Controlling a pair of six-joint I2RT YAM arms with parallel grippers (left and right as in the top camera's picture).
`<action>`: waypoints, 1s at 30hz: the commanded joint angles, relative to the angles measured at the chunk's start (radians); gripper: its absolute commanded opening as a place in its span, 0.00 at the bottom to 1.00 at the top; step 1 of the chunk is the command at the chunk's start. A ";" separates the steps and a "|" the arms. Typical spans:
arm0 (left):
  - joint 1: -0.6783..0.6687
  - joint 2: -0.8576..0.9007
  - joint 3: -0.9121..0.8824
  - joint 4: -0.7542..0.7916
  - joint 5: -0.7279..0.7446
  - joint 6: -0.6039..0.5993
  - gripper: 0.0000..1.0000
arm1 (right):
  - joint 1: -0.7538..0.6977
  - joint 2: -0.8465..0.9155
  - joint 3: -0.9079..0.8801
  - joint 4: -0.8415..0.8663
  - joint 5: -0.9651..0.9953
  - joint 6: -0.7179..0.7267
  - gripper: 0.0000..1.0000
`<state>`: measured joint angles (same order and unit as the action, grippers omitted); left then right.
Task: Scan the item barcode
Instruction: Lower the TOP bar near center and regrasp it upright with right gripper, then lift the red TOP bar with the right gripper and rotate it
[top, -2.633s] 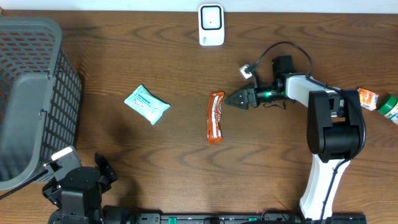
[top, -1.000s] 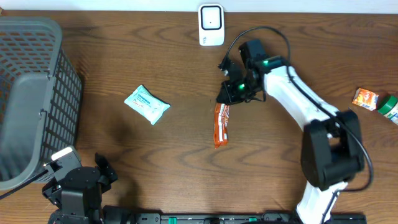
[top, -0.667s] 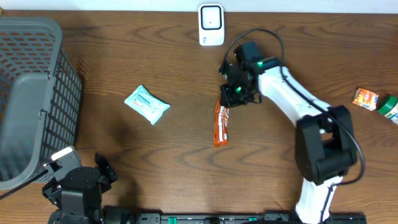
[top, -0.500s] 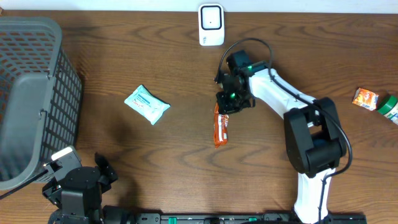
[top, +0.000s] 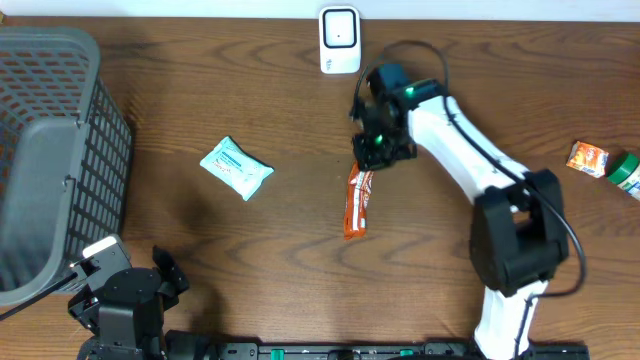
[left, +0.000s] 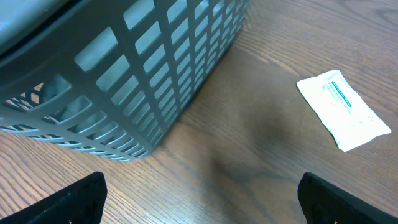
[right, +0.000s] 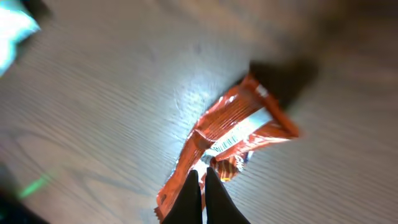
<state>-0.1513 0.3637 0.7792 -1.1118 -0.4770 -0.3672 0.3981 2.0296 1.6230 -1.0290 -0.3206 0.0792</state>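
At table centre: an orange snack wrapper (top: 356, 205) is located on the front side of the white barcode scanner (top: 339, 40) and well apart from it. Its long axis is directed roughly toward the front edge.
Tool, right side: the jaws of the right gripper (right: 200, 186) are pressed fully together. The end of the orange snack wrapper nearest the barcode scanner is pinched between them.
Wrapper attitude: in the right wrist view, the wrapper is seen crumpled near the pinched end, and a white strip with fine dark print is turned toward the camera. A dark shadow is cast on the wood beside its far end. Whether that far end is touching the table cannot be told.
Right arm (top: 470, 150): it is extended from the front right across the table, and the wrist is positioned between scanner and wrapper.
Tool, left side: the jaws of the left gripper (left: 202, 186) are spread to full width, and nothing is held.
Grey mesh basket (top: 50, 130): it is placed at the left edge, and the left gripper is parked just beside it at the front left corner.
Teal-and-white packet (top: 236, 167): it is laid flat between basket and wrapper and is touched by neither tool.
Right edge: a small orange packet (top: 588, 158) and a green-and-white container (top: 627, 170) are set just beside one another, and the container is cut off by the frame.
Table (top: 200, 80): a dark wood-grain surface is shown.
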 joint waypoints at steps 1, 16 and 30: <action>0.005 0.000 0.002 -0.003 -0.006 -0.005 0.98 | -0.002 -0.029 0.005 0.006 0.071 -0.013 0.01; 0.005 0.000 0.002 -0.003 -0.006 -0.005 0.98 | 0.004 0.097 -0.131 0.098 0.050 -0.015 0.01; 0.005 0.000 0.002 -0.003 -0.006 -0.005 0.98 | 0.025 -0.080 -0.044 -0.085 -0.051 -0.051 0.01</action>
<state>-0.1513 0.3637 0.7792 -1.1118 -0.4774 -0.3672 0.4034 1.9709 1.5669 -1.1137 -0.3439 0.0444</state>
